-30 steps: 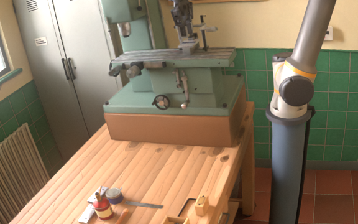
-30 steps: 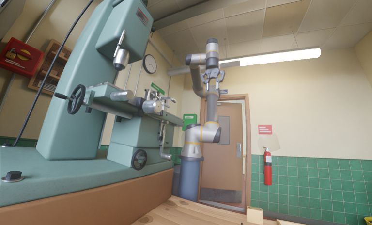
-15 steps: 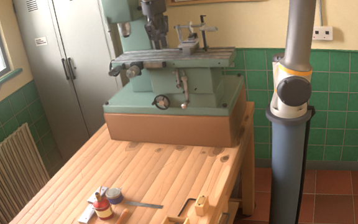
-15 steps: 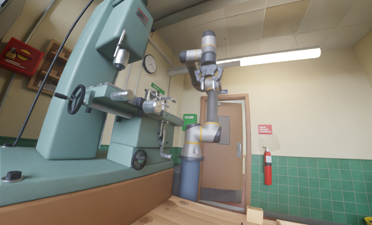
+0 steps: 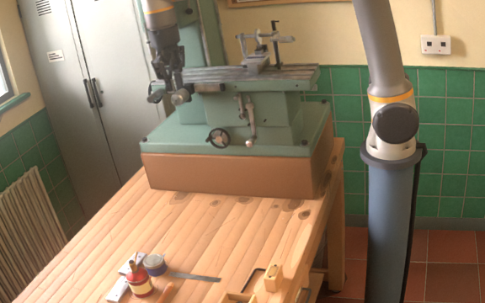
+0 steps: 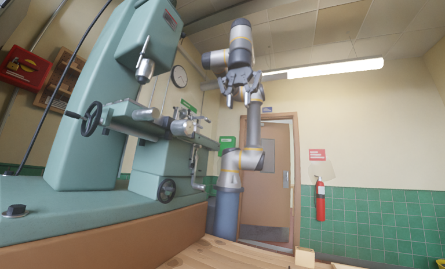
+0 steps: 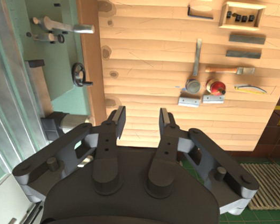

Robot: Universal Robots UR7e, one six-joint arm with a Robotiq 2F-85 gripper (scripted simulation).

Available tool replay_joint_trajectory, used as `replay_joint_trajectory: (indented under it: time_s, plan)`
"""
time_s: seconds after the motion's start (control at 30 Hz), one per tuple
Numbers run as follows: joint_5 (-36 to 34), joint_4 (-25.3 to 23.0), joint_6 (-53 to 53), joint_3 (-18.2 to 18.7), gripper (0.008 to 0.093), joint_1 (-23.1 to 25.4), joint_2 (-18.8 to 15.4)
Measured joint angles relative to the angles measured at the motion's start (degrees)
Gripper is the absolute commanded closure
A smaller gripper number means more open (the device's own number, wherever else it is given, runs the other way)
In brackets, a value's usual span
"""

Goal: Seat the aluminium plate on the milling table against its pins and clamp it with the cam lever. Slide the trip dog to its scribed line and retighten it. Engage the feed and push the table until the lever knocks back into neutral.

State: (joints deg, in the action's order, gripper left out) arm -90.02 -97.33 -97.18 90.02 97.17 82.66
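The round metal knob at the left end of the milling table lies just below my gripper. The gripper is open and empty, hanging in the air off that end of the table and pointing down. The aluminium plate sits on the table top under the clamp with its dark cam lever. The feed lever hangs on the front of the green saddle, next to a small black handwheel. I cannot make out the trip dog.
The wooden bench spreads in front of the mill's brown plinth, with an oil can, a tin, a steel rule and small blocks near its front edge. My arm's blue pedestal stands to the right, grey lockers to the left.
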Motion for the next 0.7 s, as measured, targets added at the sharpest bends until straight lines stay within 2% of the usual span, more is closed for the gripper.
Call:
replay_joint_trajectory:
  time_s: [0.17,0.33,0.7]
  plan:
    - [0.0,-1.2,0.4,-3.3,0.0534,-0.4,-4.5]
    - [0.0,-1.9,0.7,-5.7,0.0534,-0.7,-7.6]
    - [0.0,-2.2,0.8,-7.4,0.0534,-0.8,-9.5]
